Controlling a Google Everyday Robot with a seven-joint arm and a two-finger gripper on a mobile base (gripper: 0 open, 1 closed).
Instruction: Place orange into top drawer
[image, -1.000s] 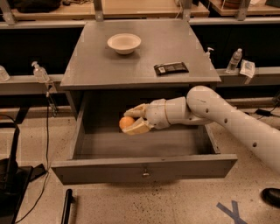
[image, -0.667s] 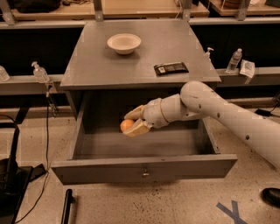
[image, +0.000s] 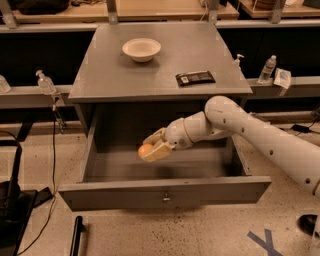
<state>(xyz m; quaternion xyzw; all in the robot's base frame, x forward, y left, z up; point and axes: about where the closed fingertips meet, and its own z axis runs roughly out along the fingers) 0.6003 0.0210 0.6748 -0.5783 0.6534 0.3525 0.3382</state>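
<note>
The hand (image: 153, 148) is pinching the orange (image: 144, 150) and hovering inside the open top drawer (image: 165, 192), above its floor, probably lining up a gentle release.

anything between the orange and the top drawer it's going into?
Nothing visible. The top drawer is pulled open, and no object shows on its floor below the gripper, which holds the orange over the drawer's interior. The white bowl and black packet sit on the cabinet top, out of the path.
</note>
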